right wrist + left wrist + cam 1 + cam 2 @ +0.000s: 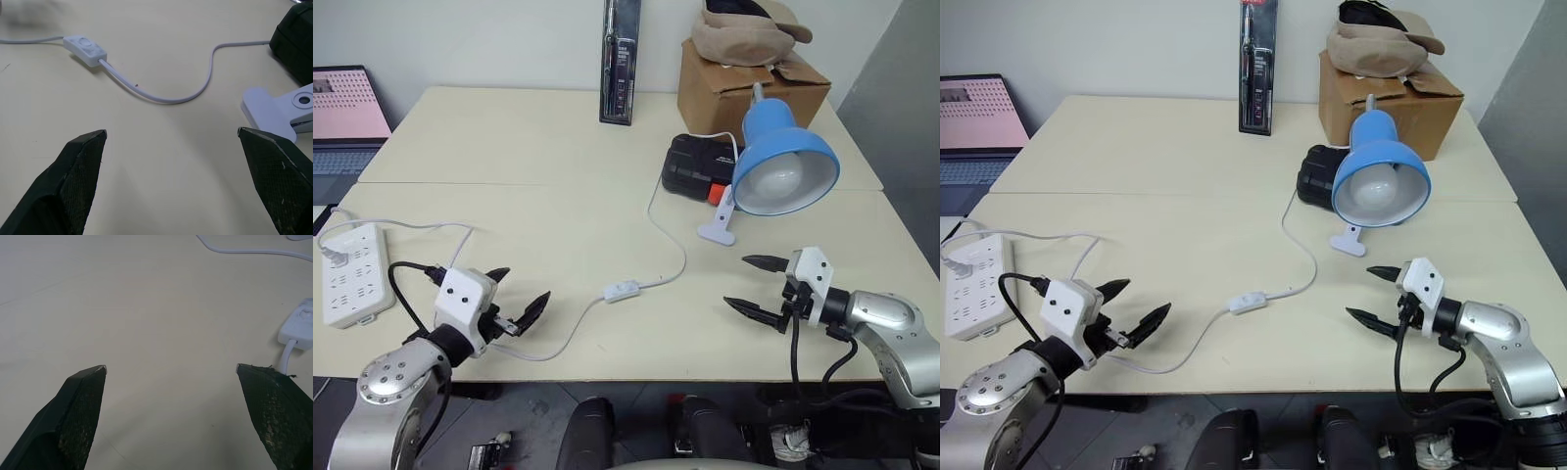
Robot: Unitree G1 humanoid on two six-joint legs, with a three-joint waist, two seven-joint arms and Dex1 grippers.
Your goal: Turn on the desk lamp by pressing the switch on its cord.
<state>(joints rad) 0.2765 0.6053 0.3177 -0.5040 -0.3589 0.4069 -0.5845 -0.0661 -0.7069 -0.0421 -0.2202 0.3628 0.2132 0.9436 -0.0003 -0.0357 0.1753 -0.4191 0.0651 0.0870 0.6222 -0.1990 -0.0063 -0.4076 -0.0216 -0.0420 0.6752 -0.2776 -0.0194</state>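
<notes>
Pale cream tabletop [558,147] runs from the near edge back to a white wall, with a seam across its middle. Taking the switch [621,291] as the landmark: it lies flat on the near part of the tabletop, close to the front edge, untouched.

To its left, well apart, hangs the left end effector [516,297], its two black fingers spread wide and holding nothing; it points toward the switch, and in the left wrist view the switch [299,325] sits just beyond one fingertip [88,382]. To the right of the switch, somewhat farther off, the right end effector [750,283] is likewise fully spread and empty, aimed back toward the switch; the right wrist view shows the switch [84,49] ahead and to the left, beyond the left fingertip.

The cord [668,245] leaves the switch on both sides. One run curves back and right toward the desk lamp [781,164], which lies behind and to the right of the switch, its blue shade facing forward, the bulb unlit, its white clip base [719,222] on the tabletop. The other run loops left under the left end effector toward a white power strip [354,275] far left of the switch.

Behind the lamp sit a black box [697,166] and a cardboard box [744,83].
</notes>
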